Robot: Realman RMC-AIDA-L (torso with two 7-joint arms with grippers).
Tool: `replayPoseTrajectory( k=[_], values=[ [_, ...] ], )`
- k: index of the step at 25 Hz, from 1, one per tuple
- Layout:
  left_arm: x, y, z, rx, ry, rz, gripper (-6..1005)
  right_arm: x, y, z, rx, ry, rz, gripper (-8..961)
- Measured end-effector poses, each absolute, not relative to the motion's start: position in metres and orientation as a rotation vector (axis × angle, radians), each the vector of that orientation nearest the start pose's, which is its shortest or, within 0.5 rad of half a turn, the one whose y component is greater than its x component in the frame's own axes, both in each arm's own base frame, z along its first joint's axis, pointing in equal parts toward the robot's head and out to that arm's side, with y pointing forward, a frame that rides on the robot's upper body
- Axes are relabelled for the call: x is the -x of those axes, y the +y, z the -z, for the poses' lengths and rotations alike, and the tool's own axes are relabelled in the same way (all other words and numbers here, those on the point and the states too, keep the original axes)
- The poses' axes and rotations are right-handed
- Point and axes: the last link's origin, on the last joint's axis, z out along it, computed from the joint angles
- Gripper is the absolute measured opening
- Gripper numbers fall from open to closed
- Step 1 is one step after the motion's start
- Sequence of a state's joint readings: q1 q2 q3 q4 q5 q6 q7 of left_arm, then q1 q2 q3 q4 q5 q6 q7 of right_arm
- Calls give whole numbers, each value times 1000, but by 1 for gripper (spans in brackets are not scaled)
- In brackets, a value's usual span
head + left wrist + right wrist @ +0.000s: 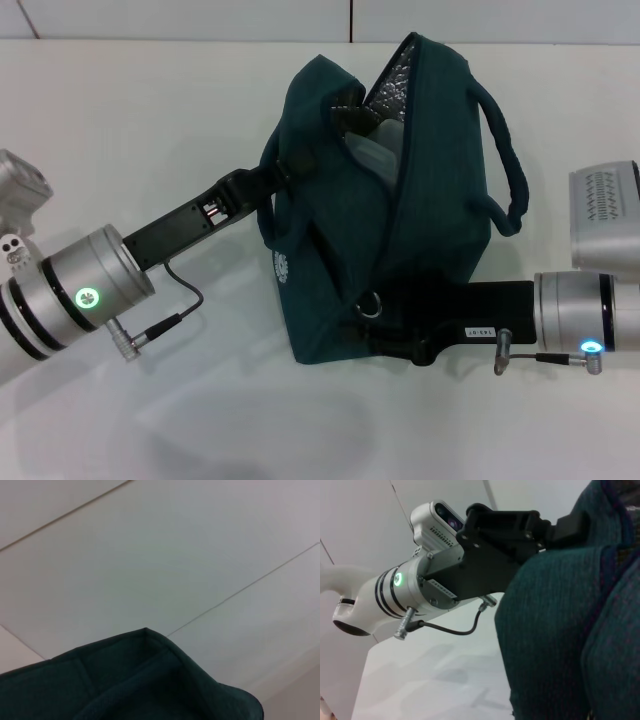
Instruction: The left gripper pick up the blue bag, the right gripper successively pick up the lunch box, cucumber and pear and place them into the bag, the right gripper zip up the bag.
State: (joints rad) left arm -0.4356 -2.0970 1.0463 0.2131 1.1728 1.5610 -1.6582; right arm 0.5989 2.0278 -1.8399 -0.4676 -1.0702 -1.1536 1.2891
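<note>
The blue bag [440, 200] stands in the middle of the white table, its top partly open and showing the silver lining. A translucent lunch box [375, 150] shows inside the opening. The cucumber and pear are out of view. My left gripper [283, 178] is shut on the bag's left upper edge by a handle; it also shows in the right wrist view [555, 527], going into the fabric [560, 630]. My right gripper [395, 335] lies against the bag's near end, next to the metal zipper ring [371, 303]. The left wrist view shows only the bag's edge [150, 680].
The white table [150, 120] runs all around the bag. One of the bag's handles [505, 165] hangs out to the right. The grey camera housing [605, 210] of my right arm sits at the right edge.
</note>
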Motion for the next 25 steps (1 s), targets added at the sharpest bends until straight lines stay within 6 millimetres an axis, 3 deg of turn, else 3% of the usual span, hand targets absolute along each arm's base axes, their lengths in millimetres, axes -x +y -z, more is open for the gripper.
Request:
replayPoseTrajectory(
  k=[9,14,20,25],
  values=[
    [259,287,41,2145,-1553,1563,65,-214,316,107,2905,623,-679,402],
    [261,286,40,2140,-1554,1561,65,-218,313,106,2888,668,-702,161],
    [262,288,36,2137,-1539,1561,65,-224,306,103,2873,728,-728,7],
    [263,289,33,2136,-1528,1559,65,-228,302,101,2872,796,-744,8]
  ],
)
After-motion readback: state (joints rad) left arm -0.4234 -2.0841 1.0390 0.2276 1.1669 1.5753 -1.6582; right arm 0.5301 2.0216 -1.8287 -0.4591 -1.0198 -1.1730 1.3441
